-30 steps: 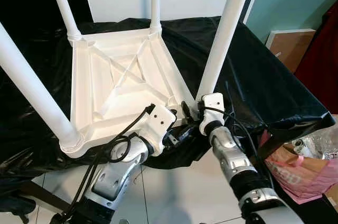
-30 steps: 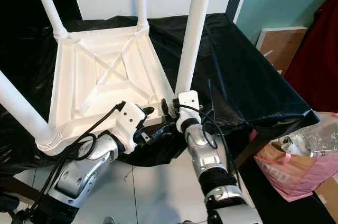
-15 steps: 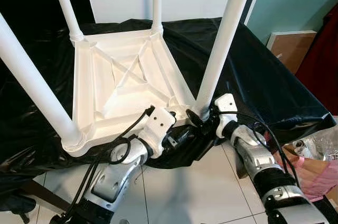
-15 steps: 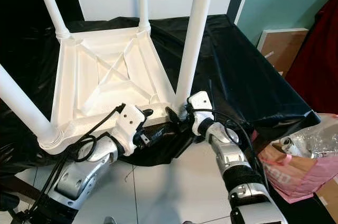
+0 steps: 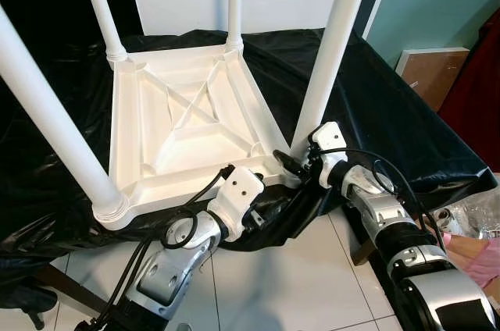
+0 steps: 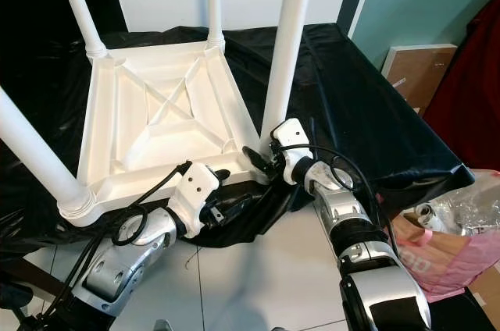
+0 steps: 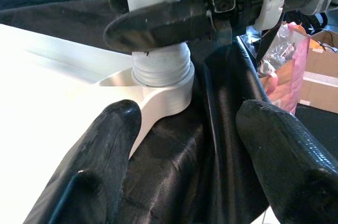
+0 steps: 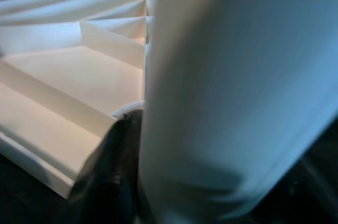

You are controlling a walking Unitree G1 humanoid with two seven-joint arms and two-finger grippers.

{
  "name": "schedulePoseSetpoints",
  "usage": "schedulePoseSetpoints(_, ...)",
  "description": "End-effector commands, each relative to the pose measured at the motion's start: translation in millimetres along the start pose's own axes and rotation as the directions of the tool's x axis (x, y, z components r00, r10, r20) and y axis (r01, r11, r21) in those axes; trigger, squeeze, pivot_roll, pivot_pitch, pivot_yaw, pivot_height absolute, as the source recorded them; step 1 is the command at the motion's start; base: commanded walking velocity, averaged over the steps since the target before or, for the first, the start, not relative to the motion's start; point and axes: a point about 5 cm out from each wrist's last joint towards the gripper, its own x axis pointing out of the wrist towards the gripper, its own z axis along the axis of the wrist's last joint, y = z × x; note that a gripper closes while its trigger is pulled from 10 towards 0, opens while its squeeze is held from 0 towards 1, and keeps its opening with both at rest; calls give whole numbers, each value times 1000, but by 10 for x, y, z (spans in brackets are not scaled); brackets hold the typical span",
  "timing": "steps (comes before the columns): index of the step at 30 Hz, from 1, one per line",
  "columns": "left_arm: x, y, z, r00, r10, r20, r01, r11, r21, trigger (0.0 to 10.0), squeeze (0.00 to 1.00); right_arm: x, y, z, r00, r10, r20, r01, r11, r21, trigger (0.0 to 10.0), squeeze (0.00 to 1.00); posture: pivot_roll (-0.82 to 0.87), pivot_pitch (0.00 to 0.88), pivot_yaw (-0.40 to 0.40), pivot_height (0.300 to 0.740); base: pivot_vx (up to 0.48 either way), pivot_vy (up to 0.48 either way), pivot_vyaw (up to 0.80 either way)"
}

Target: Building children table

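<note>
**All four legs stand in the upturned table; the last one looks nearly seated.**
You see the table (image 5: 187, 124) upside down on the black cloth (image 5: 391, 120); the right gripper (image 5: 293, 165) clasps the leg (image 5: 328, 58) at 4 o'clock, the left gripper (image 7: 185, 129) is spread, grasping nothing.

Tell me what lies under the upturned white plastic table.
Under the upturned white plastic table lies a crinkled black plastic sheet, draped over a support that it hides. Whatever is beneath the tabletop's middle is covered.

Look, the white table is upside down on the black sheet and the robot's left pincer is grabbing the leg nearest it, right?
Not quite. The white table is upside down on the black sheet, but the right pincer is grabbing that leg, as the right eye view shows. The left pincer is open beside the corner.
</note>
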Motion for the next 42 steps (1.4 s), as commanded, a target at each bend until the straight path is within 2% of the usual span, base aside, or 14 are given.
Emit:
schedulePoseSetpoints(1, -5, -55, 16, 998, -57, 6, 57, 998, 12, 10000, 0, -10, 68, -104, 998, 42, -52, -43, 999, -8, 0, 0, 48, 30, -75, 740, 0, 0, 0)
schedulePoseSetpoints(7, -13, -50, 15, 999, -52, 5, 52, 999, 11, 10000, 0, -32, 60, -140, 997, 40, -62, -40, 999, 2, 0, 0, 51, 36, -75, 740, 0, 0, 0)
schedulePoseSetpoints(8, -14, -39, 15, 999, -48, 4, 48, 999, 12, 10000, 0, -42, 45, -165, 997, 21, -69, -19, 1000, 21, 10000, 0, 50, 40, -72, 740, 0, 0, 0)
schedulePoseSetpoints(12, -23, -19, 19, 999, -42, 3, 42, 999, 15, 10000, 0, -46, 45, -204, 997, -29, -72, 34, 997, 69, 10000, 0, 50, 48, -68, 740, 0, 0, 0)
schedulePoseSetpoints(15, -28, -19, 22, 999, -41, 3, 41, 999, 14, 10000, 0, -19, 98, -246, 990, -115, -85, 123, 988, 95, 10000, 0, 51, 51, -67, 740, 0, 0, 0)
schedulePoseSetpoints(19, -29, -22, 26, 999, -40, 5, 40, 999, 9, 10000, 0, 5, 144, -259, 981, -172, -84, 182, 976, 119, 10000, 0, 52, 55, -66, 740, 0, 0, 0)
schedulePoseSetpoints(20, -29, -27, 28, 999, -41, 6, 41, 999, 7, 10000, 0, 22, 173, -263, 972, -220, -88, 230, 965, 124, 10000, 0, 51, 58, -66, 740, 0, 0, 0)
schedulePoseSetpoints(22, -28, -38, 37, 999, -43, 11, 43, 999, 3, 10000, 0, 44, 196, -273, 927, -357, -117, 372, 914, 160, 10000, 0, 47, 61, -65, 740, 0, 0, 0)
schedulePoseSetpoints(23, -28, -38, 37, 999, -43, 11, 43, 999, 3, 10000, 0, 44, 196, -273, 927, -357, -117, 372, 914, 160, 10000, 0, 47, 61, -65, 740, 0, 0, 0)
schedulePoseSetpoints(26, -21, -43, 41, 999, -45, 13, 45, 999, 1, 10000, 0, 19, 218, -252, 831, -542, -124, 556, 815, 165, 10000, 0, 41, 62, -63, 740, 0, 0, 0)
schedulePoseSetpoints(27, -21, -43, 41, 999, -45, 13, 45, 999, 1, 10000, 0, 19, 218, -252, 831, -542, -124, 556, 815, 165, 10000, 0, 41, 62, -63, 740, 0, 0, 0)
schedulePoseSetpoints(30, -7, -50, 48, 999, -49, 16, 49, 999, 0, 10000, 0, 35, 313, -257, 786, -602, -140, 618, 768, 165, 10000, 0, 38, 63, -62, 740, 0, 0, 0)
schedulePoseSetpoints(31, 0, -53, 53, 999, -51, 18, 51, 999, -1, 10000, 0, 72, 374, -242, 792, -595, -136, 610, 773, 175, 10000, 0, 38, 63, -62, 740, 0, 0, 0)
schedulePoseSetpoints(42, 9, -49, 62, 998, -52, 20, 52, 999, -2, 10000, 0, 139, 534, -197, 823, -552, -135, 569, 800, 192, 10000, 0, 38, 66, -64, 740, 0, 0, 0)
